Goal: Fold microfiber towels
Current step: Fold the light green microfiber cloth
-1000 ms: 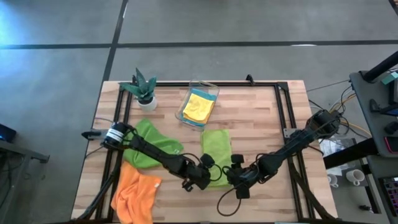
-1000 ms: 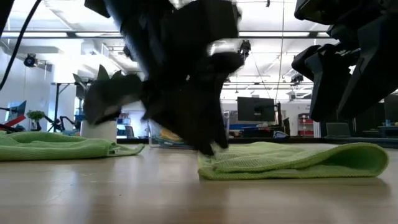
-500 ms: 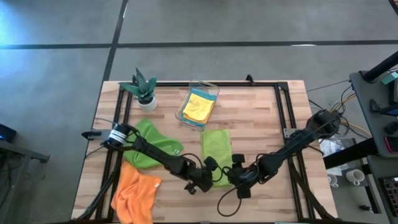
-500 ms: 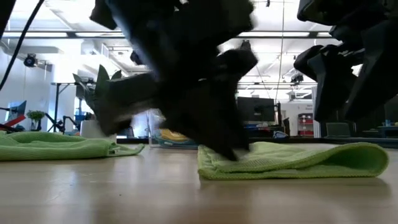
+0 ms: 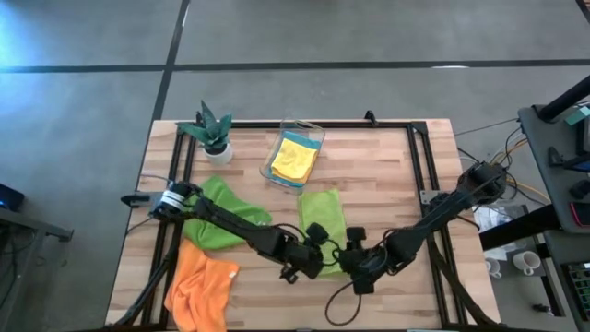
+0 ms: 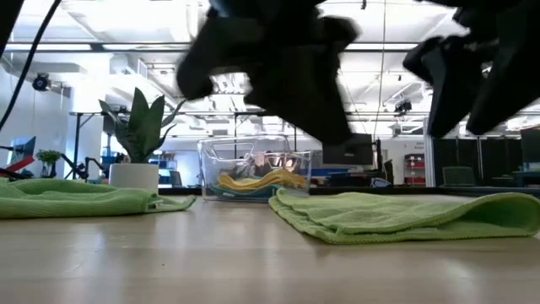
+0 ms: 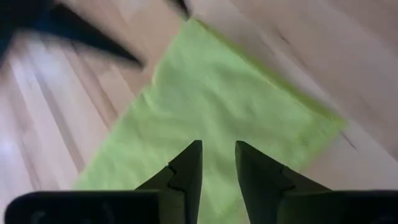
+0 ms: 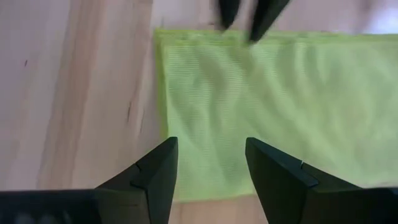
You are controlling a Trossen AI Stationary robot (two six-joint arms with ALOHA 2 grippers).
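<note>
Left gripper (image 7: 215, 163): I see jaws slightly apart, empty, above lime towel (image 5: 322, 217).
Right gripper (image 8: 209, 163): jaws apart, empty.

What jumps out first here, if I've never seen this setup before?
Two dark arms meet low over a folded lime green towel at the table's middle, left gripper and right gripper both open above it. Left of them lie a darker green towel and an orange towel.
</note>
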